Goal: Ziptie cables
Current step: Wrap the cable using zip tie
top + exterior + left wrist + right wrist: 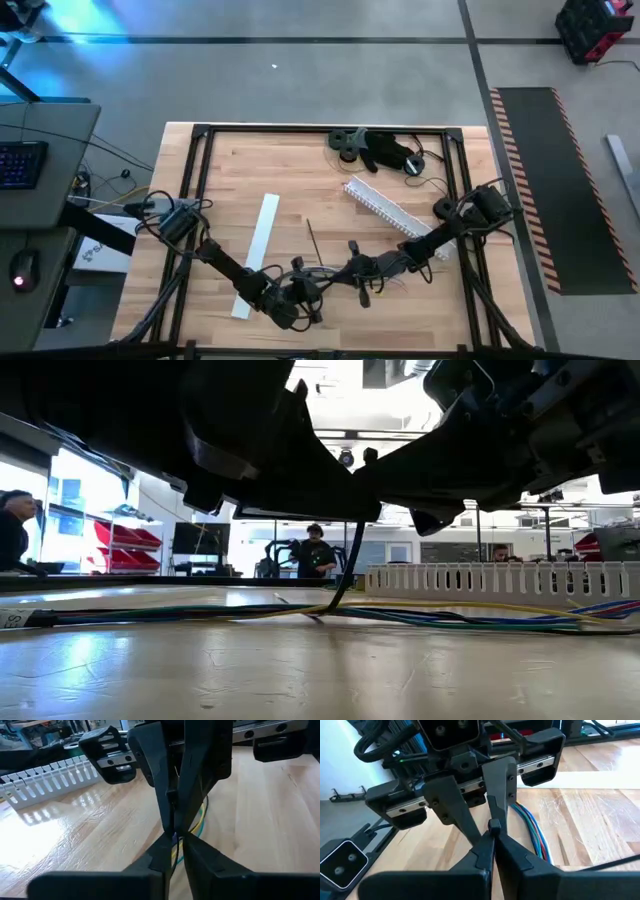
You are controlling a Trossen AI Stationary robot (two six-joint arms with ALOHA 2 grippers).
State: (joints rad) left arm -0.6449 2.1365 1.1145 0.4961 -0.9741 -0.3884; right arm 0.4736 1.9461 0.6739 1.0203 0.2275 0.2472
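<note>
Low over the near edge of the pale wooden bench [300,190], both dark arms are stretching inward so that their claws are meeting tip to tip. The left claw [300,292] is reaching from the left side, its arm angling down across the boards, while the right claw [352,270] is coming in from the right, its arm lying nearly flat above the white comb-toothed plastic rail [392,212].

In the left wrist view, the left claw [175,842] is showing its fingers pressed almost together, pinching a thin dark strand, a black cable from the bundle, at the tips. In the right wrist view, the right claw [492,832] is likewise nearly closed, its fingertips nipping the same dark strand from the opposite side.

The bundle of thin coloured cables [430,616], green, blue, yellow and grey, is lying flat on the bench beneath the two claws, running along the boards in front of the rail; its strands [532,827] are passing just behind the pinched point. A flat white plastic strip [258,252] is lying on the bench beside the left arm. In the low view, a person in dark clothing [315,555] is standing in the room beyond.
</note>
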